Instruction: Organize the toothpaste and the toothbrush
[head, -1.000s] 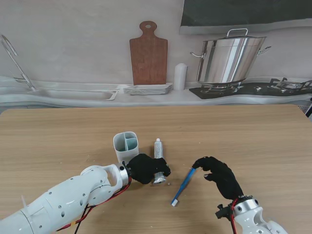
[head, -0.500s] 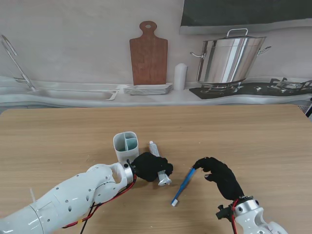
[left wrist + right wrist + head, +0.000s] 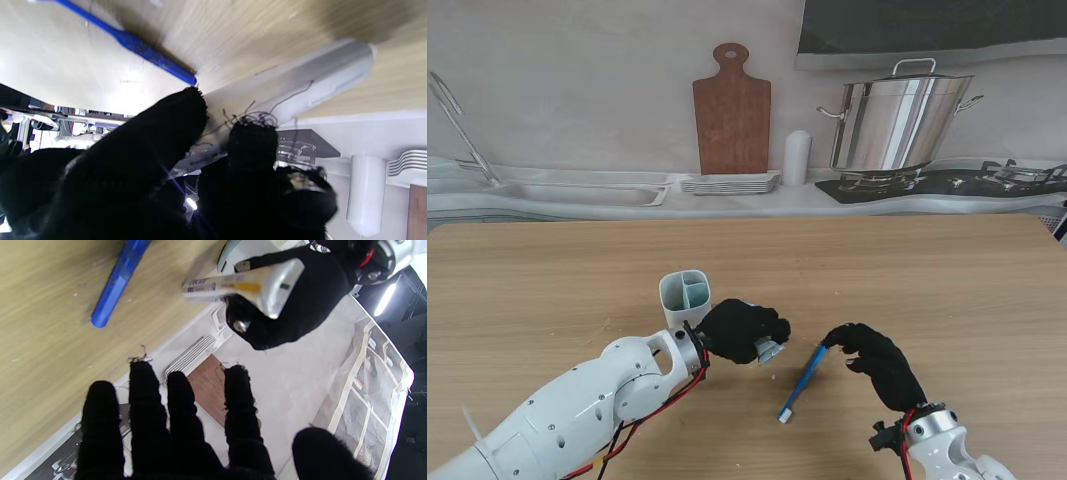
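Now the left hand [image 3: 739, 330] has its fingers [image 3: 140, 140] clenched around the toothpaste tube [image 3: 768, 350], holding it clear of the worktop [image 3: 927, 270], just right of the white divided holder [image 3: 685, 298]. Right of the tube, the blue toothbrush [image 3: 803, 382] lies flat on the wood, its head toward the near edge. Over the brush's far handle end hovers the right hand [image 3: 877, 362], fingers [image 3: 180, 413] spread and grasping nothing.
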Robot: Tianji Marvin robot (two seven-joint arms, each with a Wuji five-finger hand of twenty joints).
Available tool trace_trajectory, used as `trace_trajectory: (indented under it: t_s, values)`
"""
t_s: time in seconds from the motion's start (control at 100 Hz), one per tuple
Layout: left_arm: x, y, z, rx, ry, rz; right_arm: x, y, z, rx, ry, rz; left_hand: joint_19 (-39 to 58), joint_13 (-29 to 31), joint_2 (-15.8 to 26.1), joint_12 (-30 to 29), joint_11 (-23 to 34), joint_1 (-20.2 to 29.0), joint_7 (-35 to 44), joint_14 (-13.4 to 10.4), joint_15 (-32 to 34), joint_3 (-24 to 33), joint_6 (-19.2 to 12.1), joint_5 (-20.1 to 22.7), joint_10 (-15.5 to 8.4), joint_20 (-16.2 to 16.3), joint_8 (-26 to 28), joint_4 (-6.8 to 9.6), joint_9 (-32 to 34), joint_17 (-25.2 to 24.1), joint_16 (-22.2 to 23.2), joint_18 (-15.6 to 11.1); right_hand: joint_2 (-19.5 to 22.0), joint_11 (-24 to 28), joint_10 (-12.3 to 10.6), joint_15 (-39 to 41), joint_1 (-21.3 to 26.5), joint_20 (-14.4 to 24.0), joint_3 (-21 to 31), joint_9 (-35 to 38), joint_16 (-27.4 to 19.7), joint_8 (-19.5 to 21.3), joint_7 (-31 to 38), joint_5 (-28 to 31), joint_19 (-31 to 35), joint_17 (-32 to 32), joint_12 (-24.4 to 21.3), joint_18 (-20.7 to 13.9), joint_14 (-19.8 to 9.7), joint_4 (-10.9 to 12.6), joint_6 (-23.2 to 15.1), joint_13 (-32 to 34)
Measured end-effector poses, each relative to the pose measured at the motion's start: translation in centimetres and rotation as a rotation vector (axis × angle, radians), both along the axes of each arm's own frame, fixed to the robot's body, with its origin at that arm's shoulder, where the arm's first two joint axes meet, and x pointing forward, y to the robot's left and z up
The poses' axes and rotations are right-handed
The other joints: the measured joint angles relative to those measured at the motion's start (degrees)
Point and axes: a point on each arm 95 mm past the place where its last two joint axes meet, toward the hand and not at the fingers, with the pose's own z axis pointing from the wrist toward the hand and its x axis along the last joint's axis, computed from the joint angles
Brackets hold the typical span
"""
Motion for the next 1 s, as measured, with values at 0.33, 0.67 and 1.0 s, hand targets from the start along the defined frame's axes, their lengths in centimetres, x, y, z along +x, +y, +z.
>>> trace_trajectory:
  t_s: [0.33, 0.67, 1.0]
  values:
    - [-0.4, 0.2, 2.9, -0.093, -0.046, -0.001, 0.0, 0.0, 0.1, -0.008, -0.016, 0.002, 0.4, 1.2, -2.2, 1.5, 1.7, -1.3, 1.1, -0.4, 0.1, 1.0, 1.3, 1.3, 0.0, 0.1, 0.9, -1.32, 1.7, 1.8, 0.0, 0.0, 0.0, 0.0, 0.0, 0.0, 0.0, 0.0, 0.0, 0.0, 0.0, 0.0, 0.0, 0.0, 0.0, 0.0, 0.0, 0.0, 0.0, 0.0, 0.0, 0.0]
    - [-1.1, 1.2, 5.8, -0.174, -0.075, 0.038, 0.5, 0.4, 0.5, -0.019, -0.048, 0.026, 0.9, 1.8, -2.3, 2.9, 2.3, -2.5, 1.2, -0.4, 0.7, 1.6, 1.3, 1.4, 0.0, 0.1, 0.9, -1.97, 2.3, 2.4, 0.0, 0.0, 0.0, -1.6, 0.0, -2.5, 0.0, 0.0, 0.0, -3.4, 0.0, -0.2, -0.7, 0.0, -0.2, -0.4, 0.0, 0.0, 0.0, -0.6, 0.0, -3.1]
    - [-1.3, 2.4, 9.7, -0.208, -0.111, 0.059, 0.7, 0.7, 1.1, -0.043, -0.089, 0.064, 1.0, 1.8, -2.3, 3.6, 2.9, -3.3, 1.2, -0.4, 0.7, 1.6, 1.3, 1.4, 0.1, 0.1, 0.9, -2.54, 2.9, 2.5, 0.0, 0.0, -0.8, -4.1, 0.0, -7.5, -3.4, -1.6, 0.0, -9.4, -3.0, -1.3, -2.0, -8.9, -3.7, -3.6, -0.7, -2.4, 0.0, -0.8, -0.8, -8.6]
